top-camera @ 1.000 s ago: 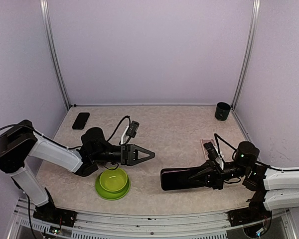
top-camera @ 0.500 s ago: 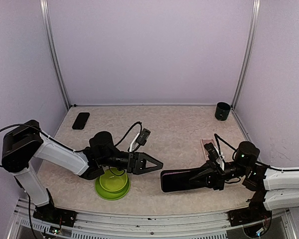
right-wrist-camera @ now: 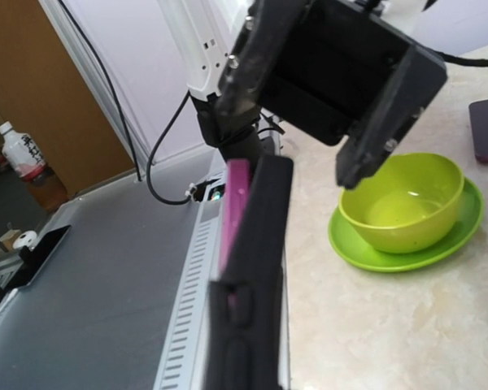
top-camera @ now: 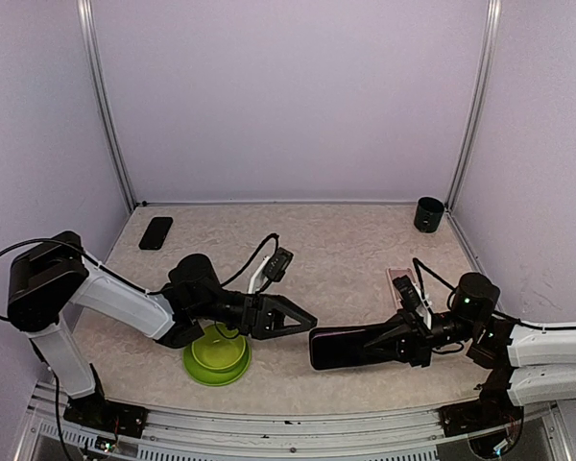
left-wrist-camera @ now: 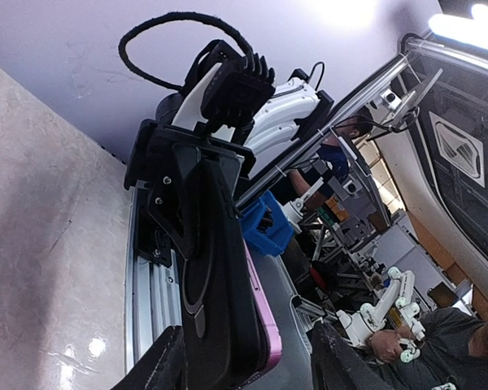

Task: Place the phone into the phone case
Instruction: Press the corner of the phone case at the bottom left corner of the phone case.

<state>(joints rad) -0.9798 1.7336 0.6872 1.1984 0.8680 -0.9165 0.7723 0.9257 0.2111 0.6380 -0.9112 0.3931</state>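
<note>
My right gripper (top-camera: 389,344) is shut on a black phone case (top-camera: 350,348) and holds it edge-on, well above the table, pointing left. A pink phone (right-wrist-camera: 237,207) sits in the case, its edge showing along one side. Both show in the left wrist view, the case (left-wrist-camera: 215,276) and the pink edge (left-wrist-camera: 264,325). My left gripper (top-camera: 305,322) is open above the green bowl's right rim, its tips close to the case's free end. In the left wrist view the case's end lies between the two dark fingers (left-wrist-camera: 159,366). The right wrist view shows the left gripper (right-wrist-camera: 325,97) open.
A green bowl on a green saucer (top-camera: 216,353) sits below the left gripper and shows in the right wrist view (right-wrist-camera: 407,203). A black phone (top-camera: 156,232) lies at the back left. A pinkish flat object (top-camera: 400,280) lies by the right arm. A black cup (top-camera: 428,213) stands at the back right.
My left gripper has moved right, close to the case's end. The right arm and the case have stayed still.
</note>
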